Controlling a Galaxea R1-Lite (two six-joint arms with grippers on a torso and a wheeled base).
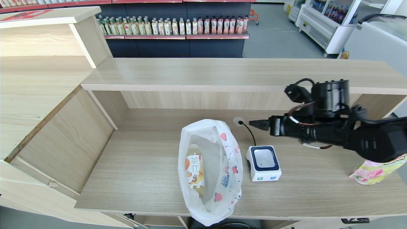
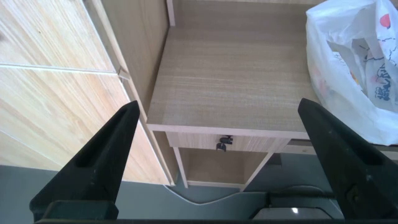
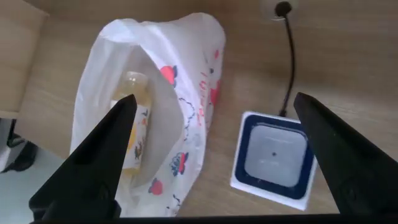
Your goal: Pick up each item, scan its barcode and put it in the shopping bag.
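The right gripper (image 3: 213,101) is wide open and holds nothing, up above the scanner (image 1: 264,163) and the shopping bag (image 1: 222,149). The left gripper (image 2: 217,104) is wide open and empty too, near the counter's (image 1: 143,171) front edge. A bottle (image 1: 194,168) lies inside the bag, and a pink packet (image 1: 375,171) lies far to the right.

On the counter (image 1: 133,171) the shopping bag (image 1: 229,165) lies near the front edge with a bottle (image 1: 194,168) inside it, the scanner (image 1: 264,162) stands just beside it on the right, the scanner's cable (image 1: 251,133) runs back to a hole (image 1: 237,121) behind, and a packet (image 1: 375,171) lies at the far right.
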